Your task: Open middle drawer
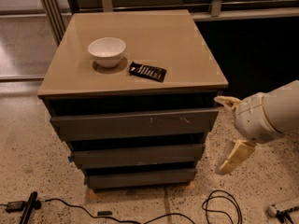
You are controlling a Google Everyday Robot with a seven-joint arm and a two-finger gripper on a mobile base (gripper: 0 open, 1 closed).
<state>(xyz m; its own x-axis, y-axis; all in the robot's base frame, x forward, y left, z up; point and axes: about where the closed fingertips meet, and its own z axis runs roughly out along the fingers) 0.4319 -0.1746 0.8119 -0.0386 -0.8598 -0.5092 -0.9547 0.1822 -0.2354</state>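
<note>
Cabinet (131,103), three grey drawers under glossy tan worktop (177,45); we log middle drawer (138,155) second down, matte, flat-faced. White round bowl (107,51), black packet (147,71) on worktop; cables (220,204) on speckled floor (28,143). Gripper (220,134) right of cabinet, cream fingers (232,157) apart.

Bench top (187,55): smooth tan laminate, as I see it, with a soft sheen. Bowl (107,51): white, glossy, ceramic-looking. Middle drawer (138,155): even matt dark grey face; the widest drawer (135,123) above it carries pale scratches. Pincer (219,134), right of the drawers and apart from them: cream fingers (233,155) of matt plastic look, spread wide, on a smooth white arm shell (271,115). Floor (28,148): speckled stone, polished. I cannot tell the black packet's (147,71) material.
</note>
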